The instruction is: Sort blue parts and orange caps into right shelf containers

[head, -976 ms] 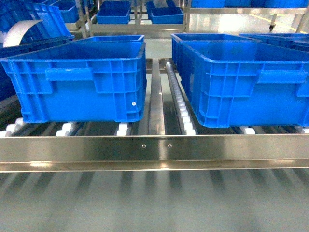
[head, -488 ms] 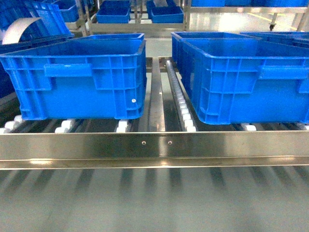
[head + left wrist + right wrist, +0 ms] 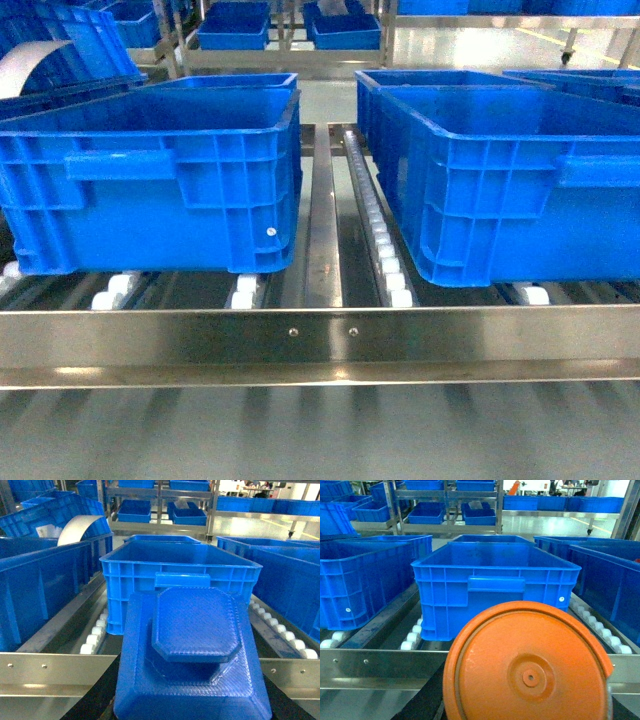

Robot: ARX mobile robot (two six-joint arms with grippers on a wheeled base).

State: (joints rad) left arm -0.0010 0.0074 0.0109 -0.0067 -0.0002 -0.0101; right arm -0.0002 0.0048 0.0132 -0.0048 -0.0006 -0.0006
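Two blue crates [image 3: 150, 180] [image 3: 500, 190] on shelf rollers [image 3: 385, 250], steel rail [image 3: 320, 335] in front. Left wrist: blue part [image 3: 192, 650] fills foreground. Right wrist: orange cap [image 3: 530, 665] likewise. Tools hidden, grip state cannot tell.

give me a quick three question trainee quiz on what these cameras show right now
1. True or false: the orange cap fills the lower part of the right wrist view, in front of a blue crate.
2. What fills the foreground of the left wrist view: A) an orange cap, B) a blue part, C) a white roller?
3. Fill in: in the head view the left crate and right crate rest on white ____.

Key: 1 true; 2 B; 3 rollers.
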